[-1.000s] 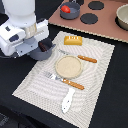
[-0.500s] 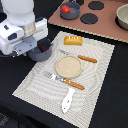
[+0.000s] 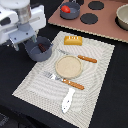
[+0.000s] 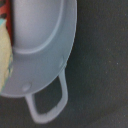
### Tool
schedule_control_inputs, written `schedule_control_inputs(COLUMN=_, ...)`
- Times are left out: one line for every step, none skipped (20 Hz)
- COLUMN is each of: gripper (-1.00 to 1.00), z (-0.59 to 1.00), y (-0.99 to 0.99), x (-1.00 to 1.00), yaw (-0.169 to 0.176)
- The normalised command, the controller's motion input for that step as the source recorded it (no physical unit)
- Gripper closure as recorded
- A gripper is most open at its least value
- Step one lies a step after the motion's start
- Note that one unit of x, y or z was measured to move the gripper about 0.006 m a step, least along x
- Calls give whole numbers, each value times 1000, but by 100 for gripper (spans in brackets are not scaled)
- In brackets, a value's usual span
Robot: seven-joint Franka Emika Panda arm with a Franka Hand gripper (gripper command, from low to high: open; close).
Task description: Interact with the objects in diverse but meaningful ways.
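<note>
**A:** We caught the Panda arm bent low over a grey-blue pot (image 3: 40, 48) at the corner of the striped placemat (image 3: 30, 82), on the exterior view's left. Something dark, probably the brown sausage (image 3: 43, 47), lay inside it. The gripper (image 3: 31, 36) sat right above the pot's rim.

**B:** Were the fingers apart or closed on the rim?

**A:** They were apart. We could see them in the exterior view, and the wrist view showed only the pot's wall and one loop handle (image 4: 48, 102), no fingertips.

**B:** And the rest of the set?

**A:** Laid out like a meal. The tan plate (image 3: 68, 66) sat mid-mat, the bread loaf (image 3: 73, 40) just beyond it, an orange-handled utensil (image 3: 82, 58) beside the plate, an orange-handled fork (image 3: 64, 81) in front of it, and a pale knife (image 3: 68, 100) nearest the camera. On the toy stove (image 3: 107, 27) the second pot (image 3: 70, 10) held the red tomato (image 3: 65, 8).

**B:** Why hover there?

**A:** We judged the arm was letting go of the pot's edge, which would suit the open-ended task.
</note>
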Motion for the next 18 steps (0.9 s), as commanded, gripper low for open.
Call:
schedule_control_inputs(gripper=-100, z=429, y=311, x=1000, yaw=0)
schedule_control_inputs(gripper=-100, z=403, y=331, x=1000, yaw=0)
schedule_control_inputs(gripper=-100, z=380, y=343, x=1000, yaw=0)
schedule_control_inputs(gripper=-100, z=363, y=357, x=1000, yaw=0)
schedule_control_inputs(gripper=-100, z=346, y=366, x=1000, yaw=0)
schedule_control_inputs(gripper=-100, z=343, y=366, x=1000, yaw=0)
schedule_control_inputs(gripper=-100, z=346, y=374, x=1000, yaw=0)
schedule_control_inputs(gripper=-100, z=331, y=374, x=1000, yaw=0)
schedule_control_inputs(gripper=-100, z=326, y=383, x=1000, yaw=0)
schedule_control_inputs(gripper=-100, z=326, y=397, x=1000, yaw=0)
schedule_control_inputs(gripper=-100, z=326, y=400, x=1000, yaw=0)
schedule_control_inputs(gripper=-100, z=334, y=411, x=1000, yaw=0)
schedule_control_inputs(gripper=-100, z=331, y=423, x=986, yaw=0)
schedule_control_inputs(gripper=-100, z=326, y=423, x=980, yaw=0)
schedule_control_inputs(gripper=-100, z=314, y=420, x=971, yaw=0)
schedule_control_inputs(gripper=-100, z=297, y=417, x=949, yaw=0)
schedule_control_inputs(gripper=-100, z=249, y=414, x=906, yaw=2)
schedule_control_inputs(gripper=-100, z=191, y=414, x=883, yaw=5)
